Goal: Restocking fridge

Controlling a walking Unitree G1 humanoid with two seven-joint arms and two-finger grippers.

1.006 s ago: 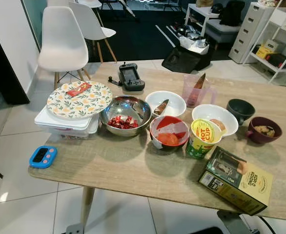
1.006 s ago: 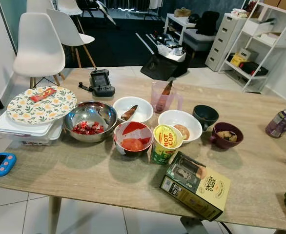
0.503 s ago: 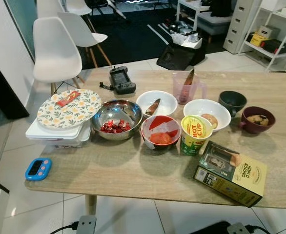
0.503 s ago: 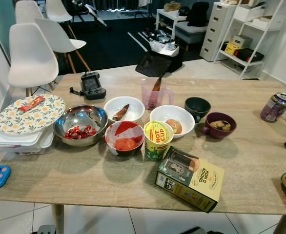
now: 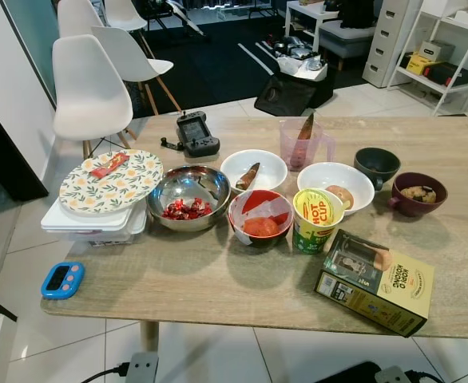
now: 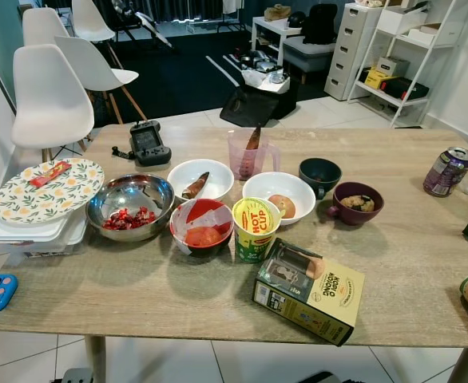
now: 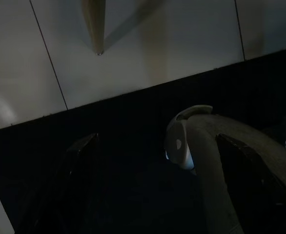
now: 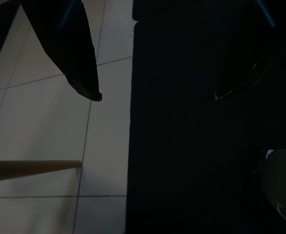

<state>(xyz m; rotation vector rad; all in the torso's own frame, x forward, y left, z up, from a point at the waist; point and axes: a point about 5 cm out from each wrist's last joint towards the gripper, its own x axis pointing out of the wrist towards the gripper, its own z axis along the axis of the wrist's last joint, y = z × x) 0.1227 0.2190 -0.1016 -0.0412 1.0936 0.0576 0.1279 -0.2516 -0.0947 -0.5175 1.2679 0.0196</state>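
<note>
two eye views show the cup (image 5: 317, 220) marked "hot cup" mid-counter (image 5: 218, 279), upright, just left of the box (image 6: 308, 291) reading "kopi o kosong", ahead of both arms, neither nearer; each wrist view shows a claw, left (image 7: 157, 185) and right (image 8: 155, 95), hanging open over the floor.

Light wood-grain desk (image 5: 218, 279); floral cream plate (image 5: 110, 171); yellow-green cup (image 5: 315, 219); red-lined bowl (image 5: 259, 215); maroon bowl (image 5: 416, 194); blue timer (image 5: 62, 279).
</note>
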